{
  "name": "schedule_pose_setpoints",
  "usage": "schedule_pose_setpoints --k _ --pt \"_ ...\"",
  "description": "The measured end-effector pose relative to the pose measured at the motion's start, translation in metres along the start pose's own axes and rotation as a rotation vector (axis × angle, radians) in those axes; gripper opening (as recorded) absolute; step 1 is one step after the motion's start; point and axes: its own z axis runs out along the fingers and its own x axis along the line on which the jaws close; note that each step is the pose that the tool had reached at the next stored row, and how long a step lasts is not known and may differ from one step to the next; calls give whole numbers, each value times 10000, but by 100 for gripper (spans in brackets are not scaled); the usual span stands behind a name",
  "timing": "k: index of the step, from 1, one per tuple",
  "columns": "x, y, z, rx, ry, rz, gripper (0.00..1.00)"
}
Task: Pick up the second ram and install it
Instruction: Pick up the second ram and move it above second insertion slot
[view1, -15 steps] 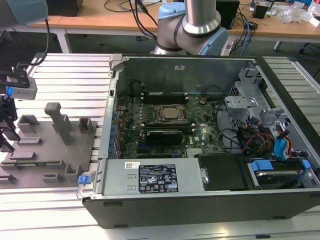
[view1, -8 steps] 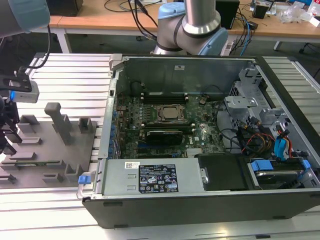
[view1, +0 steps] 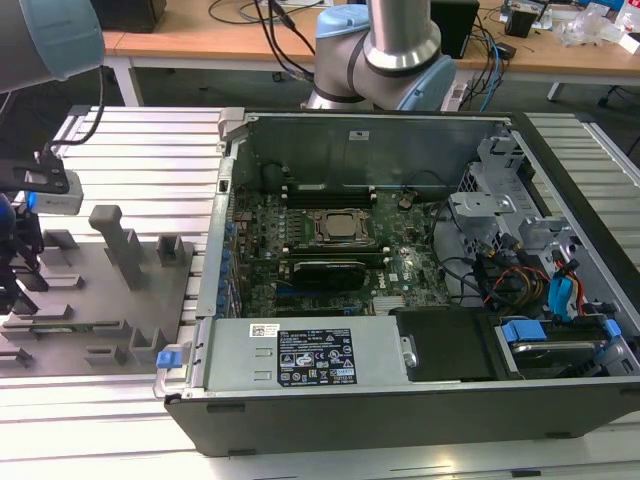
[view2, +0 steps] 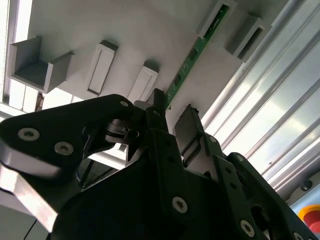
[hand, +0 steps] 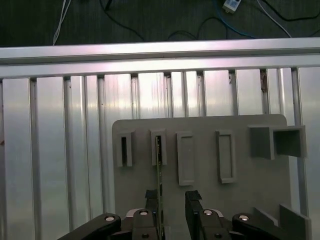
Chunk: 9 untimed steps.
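Second ram (hand: 159, 170) stands on edge in a slot of the grey fixture plate (hand: 205, 125), its long axis running straight into the gap of the tool (hand: 172, 196). The tool straddles one end, released: one finger just beside the board, the other clear. The open computer case (view1: 420, 400) sits well apart on the slatted worktop (view1: 100, 420).

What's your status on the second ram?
Gripper open over fixture plate. Second ram on edge in fixture slot, alongside one finger. No obstruction seen.
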Motion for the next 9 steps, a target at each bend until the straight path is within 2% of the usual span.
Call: schedule_pose_setpoints --k 3,9 --pt "0 -17 36 -1 23 -55 36" --pt "-6 -172 75 -4 27 -136 36"
